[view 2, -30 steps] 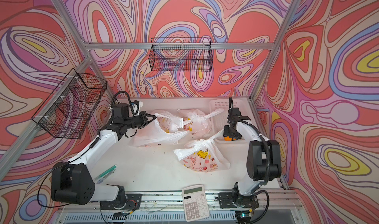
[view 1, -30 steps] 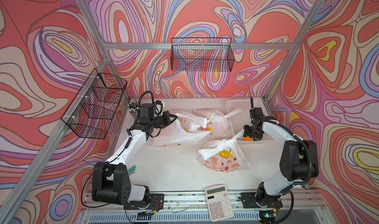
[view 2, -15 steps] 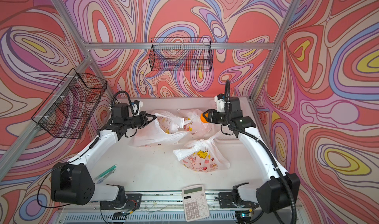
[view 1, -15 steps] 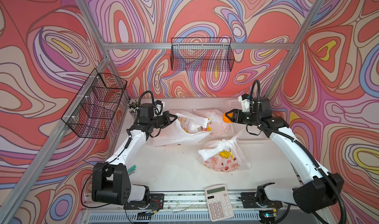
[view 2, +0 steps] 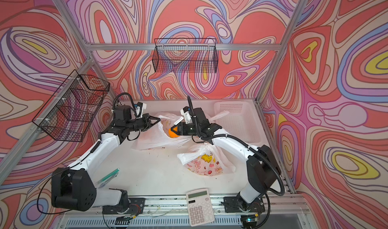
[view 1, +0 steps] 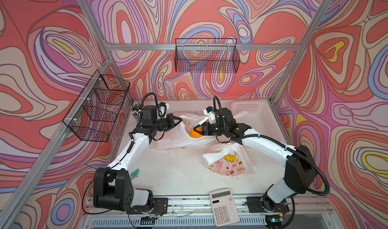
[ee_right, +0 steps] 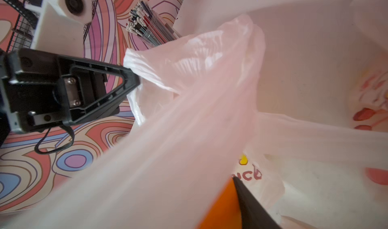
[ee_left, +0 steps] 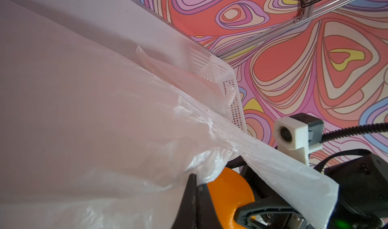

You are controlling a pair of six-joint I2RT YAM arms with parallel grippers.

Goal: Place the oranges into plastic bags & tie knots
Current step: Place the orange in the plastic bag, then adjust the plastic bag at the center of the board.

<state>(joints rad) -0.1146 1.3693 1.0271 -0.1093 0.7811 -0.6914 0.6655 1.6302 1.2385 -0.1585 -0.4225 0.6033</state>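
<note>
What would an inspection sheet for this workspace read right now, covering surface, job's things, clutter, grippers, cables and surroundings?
Surface: white table, dotted with small dark specks.
Job's things: orange at the mouth of the open bag; tied bag with bunny print nearer the front, knot on top.
Clutter: calculator at the front edge; green pen by the left arm's base; pen cup and white perforated basket at the back.
Grippers: left gripper shut on the open bag's rim; right gripper shut on the orange.
Cables: black hose along the right arm; no snag seen.
Surroundings: wire basket on the back wall, side-wall basket; swirl-patterned walls.
</note>
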